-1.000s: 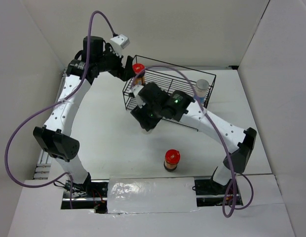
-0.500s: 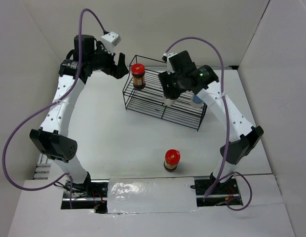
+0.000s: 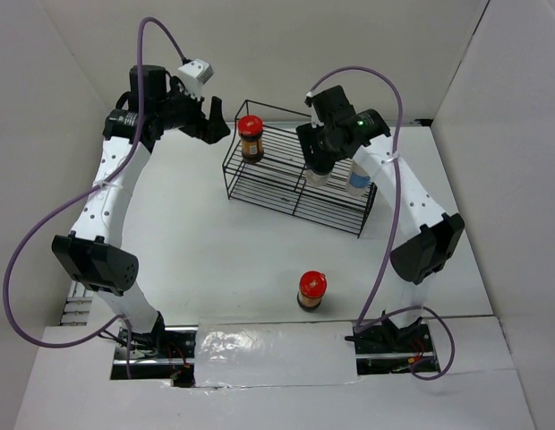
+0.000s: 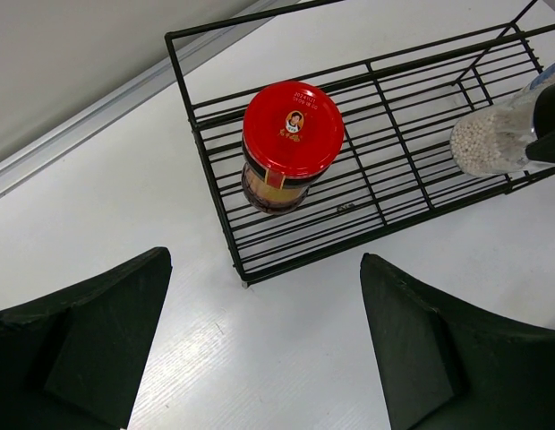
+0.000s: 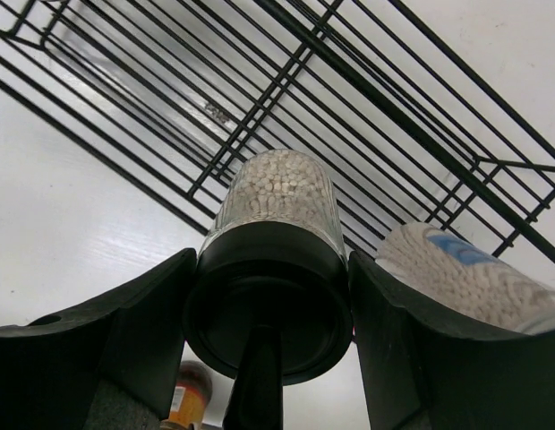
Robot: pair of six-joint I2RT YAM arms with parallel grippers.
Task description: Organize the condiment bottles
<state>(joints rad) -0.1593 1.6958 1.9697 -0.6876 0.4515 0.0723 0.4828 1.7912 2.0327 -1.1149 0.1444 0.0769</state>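
A black wire rack (image 3: 291,215) stands at the back of the table. A red-lidded jar (image 3: 251,136) stands upright in its left end and also shows in the left wrist view (image 4: 291,143). My left gripper (image 3: 215,121) is open and empty, just left of the rack. My right gripper (image 3: 315,161) is shut on the black-capped clear shaker (image 5: 273,206), holding it over the rack's middle, close beside the pale bottle with a bluish label (image 3: 356,182). I cannot tell whether the shaker rests on the wires. The second red-lidded jar (image 3: 311,290) stands alone on the table in front.
White walls close in the table on the left, back and right. The rack's thin wires (image 5: 385,107) lie right under the shaker. The left arm's purple cable (image 3: 45,233) loops wide on the left.
My right arm carried the shaker from in front of the rack to over its middle. My left gripper stayed open and moved only slightly to the left.
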